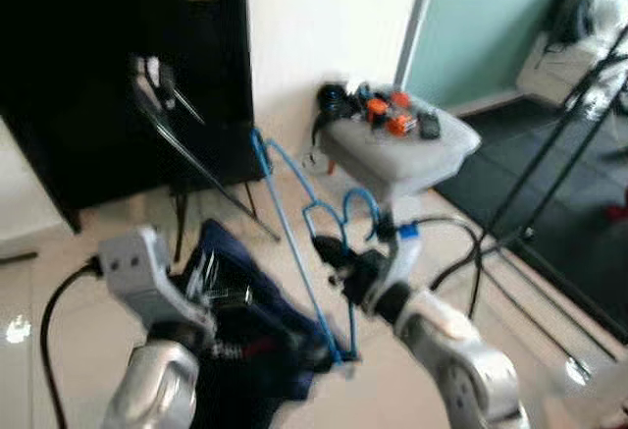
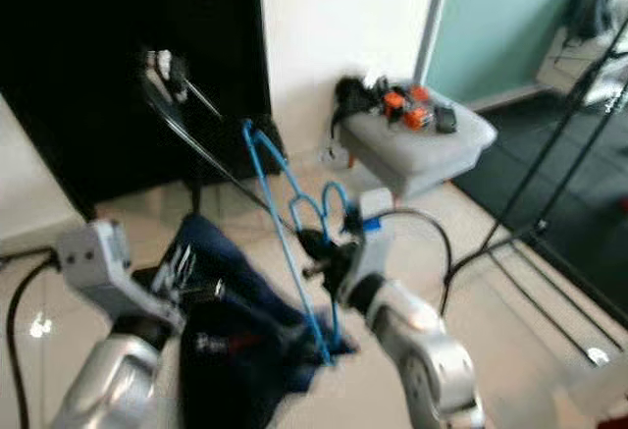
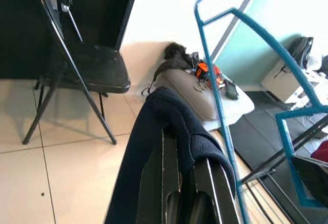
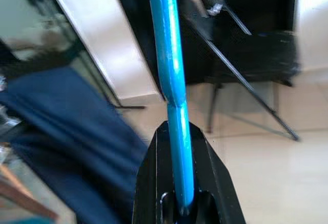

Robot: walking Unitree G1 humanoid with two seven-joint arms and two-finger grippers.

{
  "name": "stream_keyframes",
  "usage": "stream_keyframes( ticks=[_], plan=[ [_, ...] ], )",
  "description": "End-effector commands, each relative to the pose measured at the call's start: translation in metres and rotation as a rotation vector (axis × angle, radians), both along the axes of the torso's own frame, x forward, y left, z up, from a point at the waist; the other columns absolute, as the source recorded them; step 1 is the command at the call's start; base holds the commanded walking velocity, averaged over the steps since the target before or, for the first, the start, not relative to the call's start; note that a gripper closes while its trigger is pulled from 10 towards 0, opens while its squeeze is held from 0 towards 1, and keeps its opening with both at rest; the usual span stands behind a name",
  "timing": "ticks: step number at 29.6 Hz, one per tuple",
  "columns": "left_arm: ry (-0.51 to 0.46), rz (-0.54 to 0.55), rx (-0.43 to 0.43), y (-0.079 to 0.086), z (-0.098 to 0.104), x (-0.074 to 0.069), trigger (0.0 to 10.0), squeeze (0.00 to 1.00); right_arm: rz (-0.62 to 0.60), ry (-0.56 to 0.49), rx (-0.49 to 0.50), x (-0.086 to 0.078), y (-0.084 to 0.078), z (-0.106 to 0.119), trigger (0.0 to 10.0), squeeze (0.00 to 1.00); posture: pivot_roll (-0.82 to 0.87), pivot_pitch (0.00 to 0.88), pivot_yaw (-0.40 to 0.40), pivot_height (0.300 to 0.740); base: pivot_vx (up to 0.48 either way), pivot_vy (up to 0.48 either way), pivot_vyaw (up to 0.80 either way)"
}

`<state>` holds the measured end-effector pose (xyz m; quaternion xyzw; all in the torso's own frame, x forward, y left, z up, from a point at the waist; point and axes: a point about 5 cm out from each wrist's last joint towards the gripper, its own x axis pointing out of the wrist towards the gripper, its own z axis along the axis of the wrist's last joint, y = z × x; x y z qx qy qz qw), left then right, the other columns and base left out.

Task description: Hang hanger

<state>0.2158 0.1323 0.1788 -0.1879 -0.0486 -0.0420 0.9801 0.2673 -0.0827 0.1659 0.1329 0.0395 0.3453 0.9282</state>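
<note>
Right gripper (image 4: 179,183) clamped on blue hanger (image 1: 294,223) bar, carrying it upright. Left gripper (image 3: 184,183) pinches dark garment (image 1: 245,331), keeping it draped clear of floor.

1. Floor (image 1: 59,282): pale glossy tiles w/ thin grout lines, small glare spots from overhead light.
2. Back wall (image 1: 324,17): white, w/ a large black panel (image 1: 88,76) on robot's left side.
3. Folding chair (image 3: 87,67): black, thin metal legs, stands in front of the black panel.
4. Footstool (image 1: 402,144): light grey, padded, short legs, near white wall; black and orange bits on top, too blurred to ID.
5. Teal wall (image 1: 491,17) beyond a pale vertical strip, right side.
6. Dark mat (image 1: 549,184) on floor at right, black stand legs (image 1: 549,169) crossing it.
</note>
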Motion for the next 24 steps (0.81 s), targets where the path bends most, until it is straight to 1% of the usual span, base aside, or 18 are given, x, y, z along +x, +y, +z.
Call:
stream_keyframes(
  ticks=[1,2,3,4,9,12,14,16,18,20,21,24],
  plan=[
    [-0.025,-0.025,-0.013,-0.005,0.002,-0.001,10.0,0.00,-0.009,-0.011,-0.002,0.000,-0.002,0.002,10.0,0.00,0.00,0.057,-0.067,0.740,0.000,0.000,0.77],
    [-0.036,-0.090,-0.069,-0.008,0.004,-0.002,10.0,0.00,-0.019,-0.014,-0.003,-0.003,0.000,0.007,10.0,0.00,-0.01,0.057,-0.062,0.740,0.000,0.000,0.77],
    [-0.036,-0.090,-0.069,-0.008,0.004,-0.002,10.0,0.00,-0.019,-0.014,-0.003,-0.003,0.000,0.007,10.0,0.00,-0.01,0.057,-0.062,0.740,0.000,0.000,0.77],
    [-0.036,-0.097,-0.089,-0.006,0.005,-0.004,10.0,0.00,-0.024,-0.020,-0.005,-0.004,0.000,0.009,10.0,0.00,-0.01,0.057,-0.062,0.740,0.000,0.000,0.77],
    [-0.039,-0.106,-0.099,-0.008,0.009,-0.006,10.0,0.00,-0.029,-0.033,-0.006,-0.007,-0.001,0.014,10.0,0.00,-0.02,0.077,-0.065,0.740,0.000,0.000,0.77],
    [-0.047,-0.104,-0.102,-0.008,0.011,-0.004,10.0,0.00,-0.030,-0.034,-0.005,-0.007,-0.001,0.015,10.0,0.00,-0.02,0.079,-0.066,0.740,0.000,0.000,0.76],
    [-0.062,-0.090,-0.116,-0.005,0.014,0.000,10.0,0.00,-0.031,-0.038,-0.005,-0.007,-0.001,0.016,10.0,0.00,-0.02,0.083,-0.066,0.740,0.000,0.000,0.76],
    [-0.062,-0.090,-0.116,-0.005,0.014,0.000,10.0,0.00,-0.031,-0.038,-0.005,-0.007,-0.001,0.016,10.0,0.00,-0.02,0.083,-0.066,0.740,0.000,0.000,0.76],
    [-0.067,-0.079,-0.134,-0.002,0.015,0.003,10.0,0.00,-0.026,-0.042,-0.001,-0.006,0.000,0.018,10.0,0.00,-0.01,0.092,-0.067,0.740,0.000,0.000,0.76],
    [-0.063,-0.095,-0.146,-0.003,0.015,0.003,10.0,0.00,-0.023,-0.042,0.001,-0.006,0.001,0.019,10.0,0.00,-0.01,0.094,-0.065,0.740,0.000,0.000,0.76],
    [-0.051,-0.123,-0.158,-0.003,0.014,0.003,10.0,0.00,-0.022,-0.039,0.010,-0.005,0.002,0.020,10.0,0.00,-0.01,0.095,-0.066,0.740,0.000,0.000,0.76],
    [-0.048,-0.126,-0.164,-0.002,0.014,0.002,10.0,0.00,-0.023,-0.038,0.017,-0.005,0.002,0.020,10.0,0.00,-0.01,0.096,-0.066,0.740,0.000,0.000,0.76]
  ],
)
